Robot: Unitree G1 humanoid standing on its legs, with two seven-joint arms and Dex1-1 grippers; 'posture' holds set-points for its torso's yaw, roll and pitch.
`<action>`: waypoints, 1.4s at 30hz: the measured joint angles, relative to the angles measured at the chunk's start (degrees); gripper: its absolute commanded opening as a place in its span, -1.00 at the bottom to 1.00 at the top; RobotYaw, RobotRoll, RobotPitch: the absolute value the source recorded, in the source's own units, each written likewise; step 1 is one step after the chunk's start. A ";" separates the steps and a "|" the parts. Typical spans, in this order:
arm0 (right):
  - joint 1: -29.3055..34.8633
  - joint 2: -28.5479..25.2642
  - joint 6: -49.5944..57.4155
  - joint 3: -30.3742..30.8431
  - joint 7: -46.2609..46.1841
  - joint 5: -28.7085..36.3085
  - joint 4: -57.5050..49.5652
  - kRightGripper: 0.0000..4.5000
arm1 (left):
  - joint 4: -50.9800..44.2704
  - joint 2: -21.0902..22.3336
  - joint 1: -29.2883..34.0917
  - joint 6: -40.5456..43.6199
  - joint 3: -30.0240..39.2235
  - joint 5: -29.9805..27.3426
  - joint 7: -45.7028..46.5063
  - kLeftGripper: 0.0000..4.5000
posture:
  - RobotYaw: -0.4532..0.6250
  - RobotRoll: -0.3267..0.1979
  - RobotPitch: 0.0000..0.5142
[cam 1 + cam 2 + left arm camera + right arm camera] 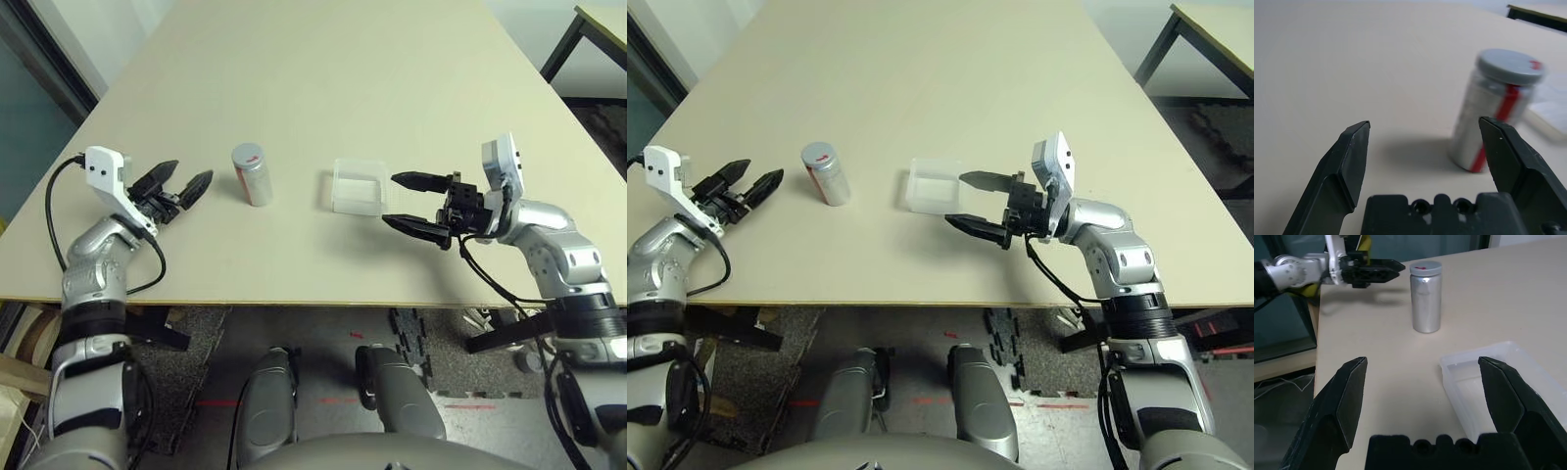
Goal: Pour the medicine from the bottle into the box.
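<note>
So the capped bottle (pixel 252 173) stands upright on the counter (pixel 313 78) between the left gripper (pixel 182 186) and the clear box (pixel 358 186), near both, and the right gripper (pixel 411 203) sits just beside the box, both jaws spread open, holding nothing.

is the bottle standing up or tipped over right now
Upright. The bottle stands on its base on the table, grey cap on top, untouched by either gripper.

This looks like a robot lab or workroom. One big plain table (pixel 323 88) stands on a dark floor (pixel 323 372) with red tape marks, cables (pixel 495 284) and another table (pixel 598 24) nearby.
</note>
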 measured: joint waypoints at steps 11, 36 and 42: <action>-1.11 -0.02 -2.76 0.21 0.47 -2.52 3.80 1.00 | -8.03 -5.30 4.75 -1.47 -5.82 1.00 1.89 0.98 | -0.22 0.25 -0.57; -1.91 -0.11 -4.40 0.25 -0.46 -4.59 5.08 1.00 | 7.15 -10.05 -6.91 -11.51 -9.13 6.51 6.55 0.98 | -0.32 0.25 -0.65; -1.81 -0.09 -5.11 0.24 -0.52 -4.73 5.54 1.00 | 12.63 -10.89 -9.01 -13.92 -9.32 8.65 7.92 0.98 | -0.33 0.25 -0.63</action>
